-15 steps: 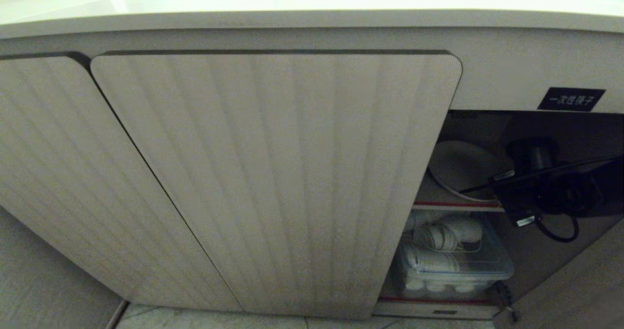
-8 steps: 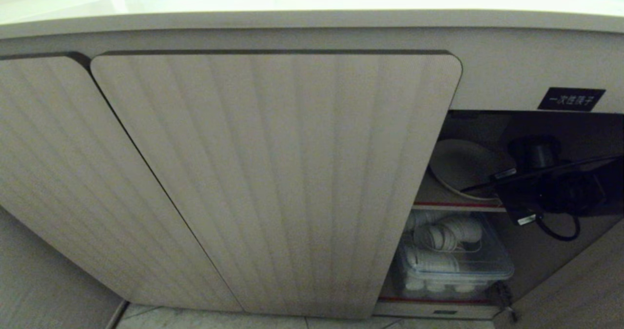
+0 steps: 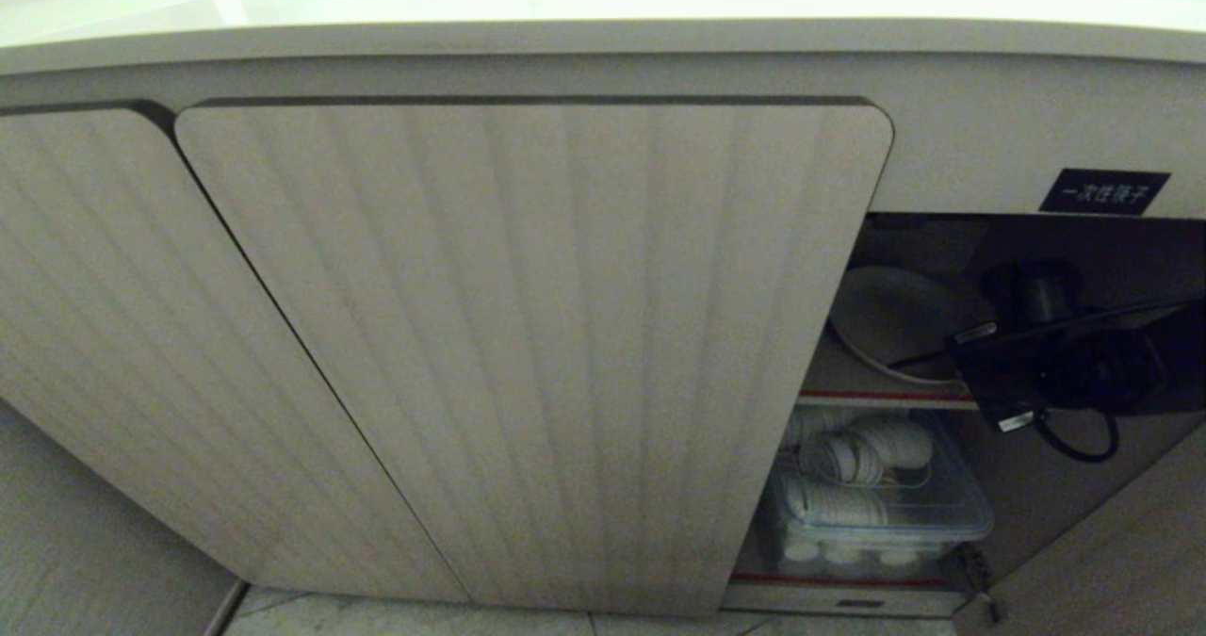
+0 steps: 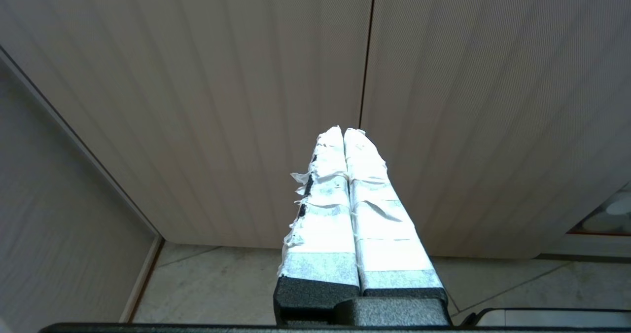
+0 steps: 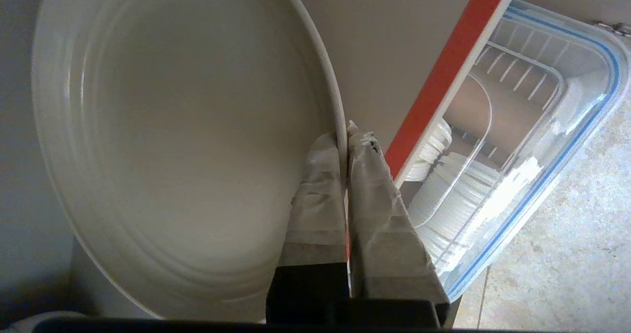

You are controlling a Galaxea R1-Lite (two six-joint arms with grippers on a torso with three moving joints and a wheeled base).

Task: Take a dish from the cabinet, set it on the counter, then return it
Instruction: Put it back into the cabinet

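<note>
1. My right gripper (image 5: 345, 140): clenched on the rim of the round cream-white dish (image 5: 172, 126), tilted above the red-edged upper shelf (image 5: 453, 66) inside the ribbed beige cabinet (image 3: 528, 334).
2. My left gripper (image 4: 343, 134): pressed closed, empty, facing the doors.

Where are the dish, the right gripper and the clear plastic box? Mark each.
dish (image 5: 162, 126), right wrist view, inner face.
right gripper (image 5: 346, 138), right wrist view, fingertips clamped on the dish rim.
clear plastic box (image 3: 956, 513), head view, lid.

Dish (image 3: 895, 320) on upper cabinet (image 3: 528, 353) shelf — lidded box (image 3: 876, 513) seemingly below.
</note>
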